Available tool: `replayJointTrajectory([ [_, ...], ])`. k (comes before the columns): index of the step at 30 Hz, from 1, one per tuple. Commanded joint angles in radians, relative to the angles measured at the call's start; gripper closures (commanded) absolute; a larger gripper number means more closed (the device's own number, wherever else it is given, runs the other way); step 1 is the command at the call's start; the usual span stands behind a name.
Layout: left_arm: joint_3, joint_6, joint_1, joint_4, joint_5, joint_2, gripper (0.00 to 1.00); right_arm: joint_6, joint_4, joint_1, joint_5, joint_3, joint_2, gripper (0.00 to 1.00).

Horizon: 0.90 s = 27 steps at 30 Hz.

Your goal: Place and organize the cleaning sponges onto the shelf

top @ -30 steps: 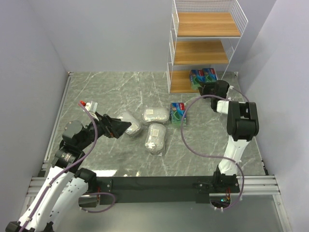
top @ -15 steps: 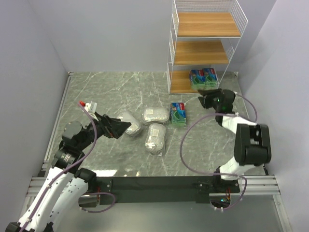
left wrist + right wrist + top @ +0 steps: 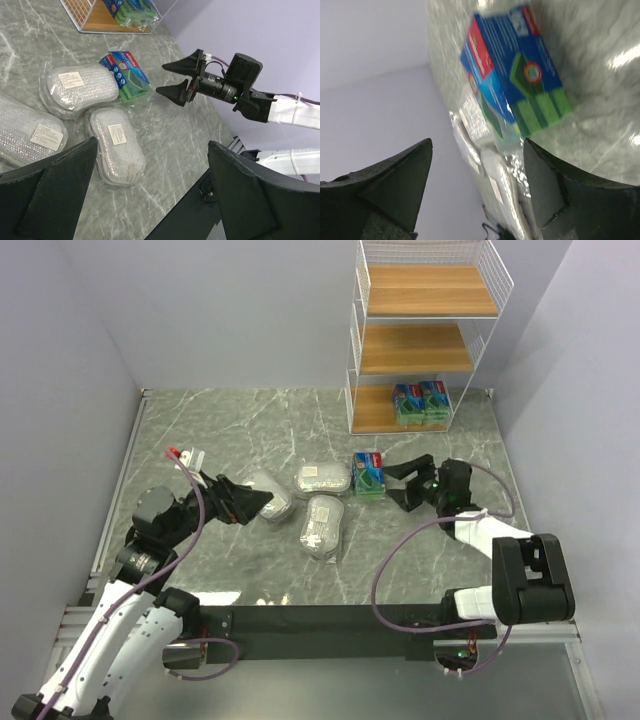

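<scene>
Right gripper [image 3: 398, 486] by the green pack [image 3: 369, 474]
Top: your right jaws gape wide just beside it, two more on the shelf's [image 3: 415, 348] bottom tier; left wrist: left gripper [image 3: 150, 200] wide over the silver packs [image 3: 77, 90]; right wrist: pack ahead of spread fingers [image 3: 385, 185]
</scene>
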Motion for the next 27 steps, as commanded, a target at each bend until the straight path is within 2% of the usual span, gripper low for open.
replayJointTrajectory([
  [1,0.002,-0.011,-0.004,0.041,0.007,-0.003,0.01,0.036,0.044,0.057,-0.022,-0.018,-0.012,0.22],
  [10,0.005,-0.005,-0.004,0.027,0.003,-0.011,0.01,0.150,0.144,0.152,0.047,-0.027,0.103,0.27],
  [18,0.005,-0.001,-0.004,0.025,-0.003,-0.020,0.01,0.176,0.140,0.161,0.132,-0.027,0.138,0.33],
  [24,0.008,0.000,-0.003,0.015,-0.008,-0.023,0.01,0.199,0.206,0.164,0.118,-0.015,0.264,0.37],
  [26,0.008,-0.001,-0.003,0.010,-0.016,-0.031,0.01,0.210,0.232,0.164,0.121,-0.026,0.293,0.43],
  [27,0.006,-0.001,-0.003,0.010,-0.016,-0.032,0.01,0.214,0.265,0.166,0.130,-0.033,0.299,0.50],
])
